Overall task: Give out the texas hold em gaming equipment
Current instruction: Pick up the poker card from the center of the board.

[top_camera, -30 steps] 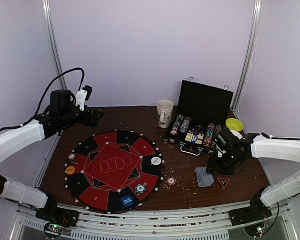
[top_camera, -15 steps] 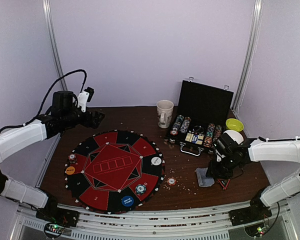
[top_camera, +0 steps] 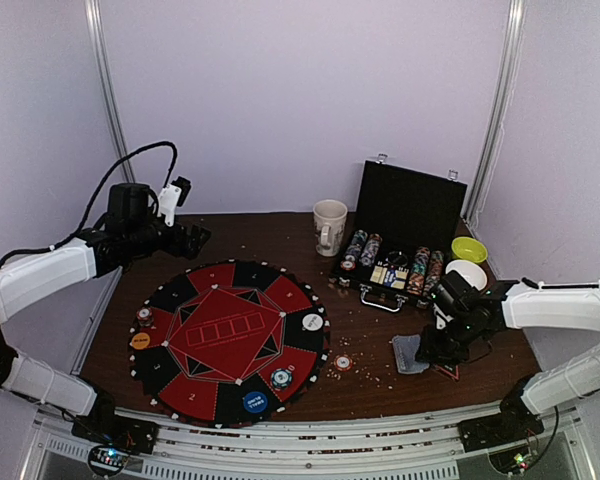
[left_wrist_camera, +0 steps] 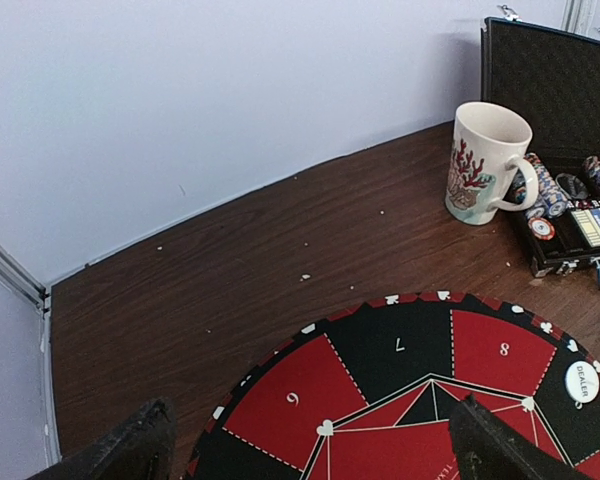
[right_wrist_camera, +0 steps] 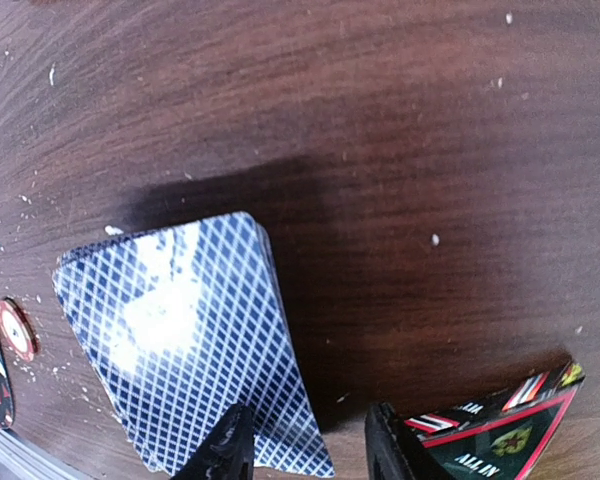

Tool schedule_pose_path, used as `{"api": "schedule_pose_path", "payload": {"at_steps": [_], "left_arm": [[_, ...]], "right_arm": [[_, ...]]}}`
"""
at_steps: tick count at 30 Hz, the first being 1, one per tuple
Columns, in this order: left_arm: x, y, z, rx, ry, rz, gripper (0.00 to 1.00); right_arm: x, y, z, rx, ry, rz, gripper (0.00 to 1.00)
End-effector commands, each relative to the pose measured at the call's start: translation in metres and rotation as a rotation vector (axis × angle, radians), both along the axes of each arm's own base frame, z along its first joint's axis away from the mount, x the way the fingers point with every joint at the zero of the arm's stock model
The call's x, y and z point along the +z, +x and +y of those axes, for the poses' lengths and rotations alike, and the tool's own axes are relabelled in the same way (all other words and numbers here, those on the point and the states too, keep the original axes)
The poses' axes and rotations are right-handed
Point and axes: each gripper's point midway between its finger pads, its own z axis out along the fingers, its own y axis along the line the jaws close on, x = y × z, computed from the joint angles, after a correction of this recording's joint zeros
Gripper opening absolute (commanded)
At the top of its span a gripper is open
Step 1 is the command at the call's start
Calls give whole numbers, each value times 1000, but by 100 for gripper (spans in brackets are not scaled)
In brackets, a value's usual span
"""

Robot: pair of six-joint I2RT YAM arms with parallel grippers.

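A deck of blue-backed cards (top_camera: 408, 354) (right_wrist_camera: 180, 340) lies on the wood right of the round red-and-black mat (top_camera: 230, 330). My right gripper (top_camera: 430, 350) (right_wrist_camera: 305, 445) is low at the deck's near corner. Its jaws are narrow but apart, one finger (right_wrist_camera: 230, 445) over the deck and the other (right_wrist_camera: 385, 440) off it. On the mat sit a white dealer disc (top_camera: 312, 322) (left_wrist_camera: 581, 381), a blue disc (top_camera: 254, 402), an orange disc (top_camera: 140, 341) and two chips (top_camera: 281, 378). Another chip (top_camera: 343, 363) lies beside the mat. My left gripper (top_camera: 195, 238) (left_wrist_camera: 310, 450) hangs wide open above the mat's far edge.
An open black case (top_camera: 410, 205) with rows of chips (top_camera: 390, 262) stands at the back right, a cream mug (top_camera: 329, 227) (left_wrist_camera: 485, 165) to its left and a yellow-green bowl (top_camera: 469, 250) to its right. A triangular "all in" marker (right_wrist_camera: 500, 430) lies by my right fingers.
My right gripper has dropped down and moved left onto the corner of the deck, covering the triangular marker in the top view, and its jaws have narrowed. The left arm has barely shifted.
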Motion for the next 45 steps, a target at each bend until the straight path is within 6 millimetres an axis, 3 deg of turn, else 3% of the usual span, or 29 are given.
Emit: {"api": "schedule_pose_path", "payload": {"at_steps": [1,9,17,18,20,21,29,33,37,45], "left_arm": [[13,5,-4,-9,-5,-61,98],[14,4,-3,-10,1,-66,98],[16,4,-4,-20,15,-79,98],[17,4,-4,-21,16,-80,98],[17,4,-3,-20,18,-82,98],[17,4,-4,-20,17,-84,98],[15,3,-4,-29,24,-81,98],[13,2,-4,-33,27,-80,98],[11,2,-4,-33,32,-77,98],[12,3,-3,-28,45,-82,98]], "right_arm": [[-3,-13,-3,1,0,36,39],[-2,-12,2,16,20,44,37],[33,3,2,74,-37,-18,66],[35,3,4,86,-39,-23,72],[34,2,8,109,-50,-21,97],[32,1,10,120,-62,-14,100],[15,-2,23,234,-174,9,100],[10,1,17,245,-241,13,100],[7,3,29,283,-244,2,100],[-9,-9,25,329,-328,49,82]]}}
